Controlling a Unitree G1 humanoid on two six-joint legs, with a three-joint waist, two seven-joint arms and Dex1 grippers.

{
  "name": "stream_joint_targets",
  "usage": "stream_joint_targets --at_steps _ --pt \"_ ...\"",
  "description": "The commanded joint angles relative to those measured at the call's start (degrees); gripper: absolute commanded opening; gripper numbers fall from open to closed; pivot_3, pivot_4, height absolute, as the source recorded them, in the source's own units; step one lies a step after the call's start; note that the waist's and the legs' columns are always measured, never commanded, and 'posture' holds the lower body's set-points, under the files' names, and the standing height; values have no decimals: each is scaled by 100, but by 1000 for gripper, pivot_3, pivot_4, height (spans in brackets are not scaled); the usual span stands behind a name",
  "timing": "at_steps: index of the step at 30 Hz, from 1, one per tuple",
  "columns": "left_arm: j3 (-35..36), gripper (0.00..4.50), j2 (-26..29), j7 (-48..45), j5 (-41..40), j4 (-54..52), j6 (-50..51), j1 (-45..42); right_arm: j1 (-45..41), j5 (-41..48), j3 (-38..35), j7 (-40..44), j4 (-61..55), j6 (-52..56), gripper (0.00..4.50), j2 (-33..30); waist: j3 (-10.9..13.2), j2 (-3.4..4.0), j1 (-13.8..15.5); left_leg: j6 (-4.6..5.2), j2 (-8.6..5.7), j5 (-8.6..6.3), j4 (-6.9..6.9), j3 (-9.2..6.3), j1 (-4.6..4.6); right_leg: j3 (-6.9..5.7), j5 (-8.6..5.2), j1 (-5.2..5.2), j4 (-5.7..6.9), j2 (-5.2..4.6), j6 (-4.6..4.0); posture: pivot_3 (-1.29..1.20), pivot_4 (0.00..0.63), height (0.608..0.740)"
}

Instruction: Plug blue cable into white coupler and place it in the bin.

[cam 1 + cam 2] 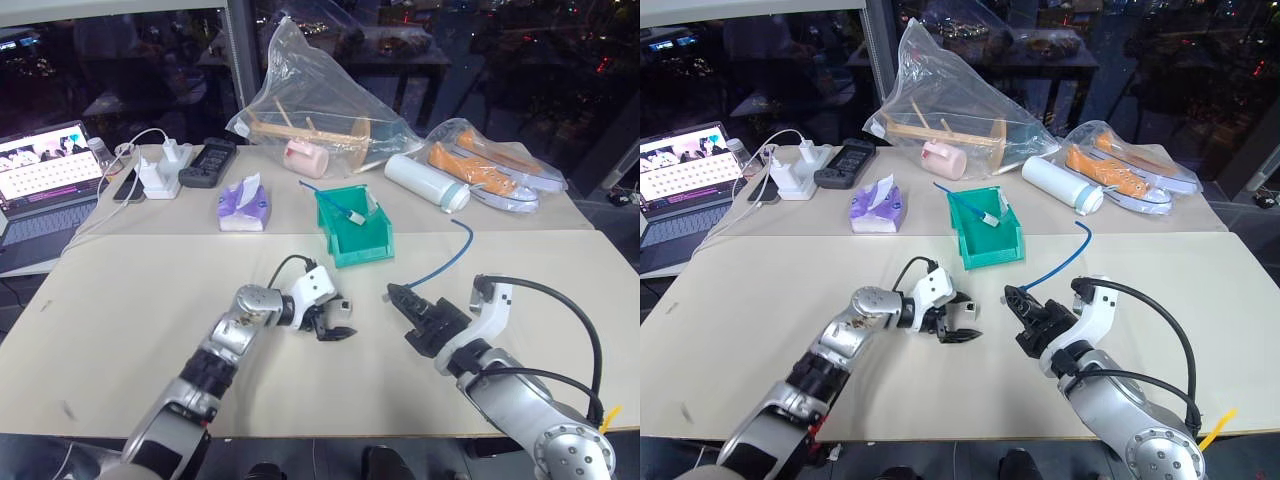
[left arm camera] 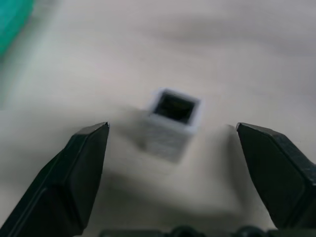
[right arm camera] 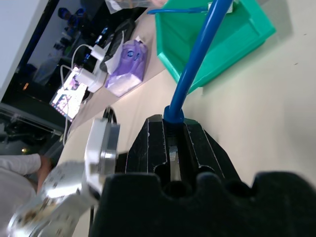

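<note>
Left end effector (image 1: 335, 325): fingers spread wide, white coupler (image 2: 171, 122) standing free on desk (image 1: 150, 300) between them. Right end effector (image 1: 398, 297): clamped on near end of blue cable (image 1: 445, 258). Bin (image 1: 352, 232): farther back, centre.

Beige table (image 1: 140, 300) under bright light, seam running across its middle. Dark window (image 1: 500, 50) behind, night outside, faint reflections in glass. Pale vertical frame post (image 1: 240, 50) splits panes. Open laptop (image 1: 45, 180) with lit screen at far left table edge. Clear plastic bags (image 1: 320, 100) piled along back edge near glass.
</note>
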Motion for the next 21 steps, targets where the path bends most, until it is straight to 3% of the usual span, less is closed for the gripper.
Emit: stream_joint_targets --at_steps 1,9,14,17,21 --pt "-52 4492 2 -217 275 1328 -1050 -384 -19 -44 -63 35 -271 -126 0 53 -1 -1 7 0 0 0 0 0 0 0 0 1 -3 0 0 0 150 740" --pt "109 4492 -311 -1201 100 2640 -2245 -864 21 -168 -60 -5 -333 -150 0 147 -1 -1 0 2 -1 -1 0 0 -3 -1 0 1 -4 0 1 0 150 740" --pt "296 4492 -416 -1516 59 2980 -2462 -947 37 -185 -67 -9 -347 -139 0 167 -1 -1 -1 8 -1 -4 -1 0 -6 -2 0 1 -2 0 1 0 150 740" --pt "391 3812 -449 -1730 19 3049 -2524 -910 40 -189 -62 -16 -349 -129 0 170 -1 -1 -1 9 -1 -5 0 0 -6 -2 0 2 -3 0 2 0 150 740" --pt "489 2297 -517 -1715 47 3072 -2609 -867 19 -182 -64 -20 -329 -113 0 161 -1 -1 -2 10 0 -5 0 0 -5 -2 0 2 -3 0 2 0 150 740"
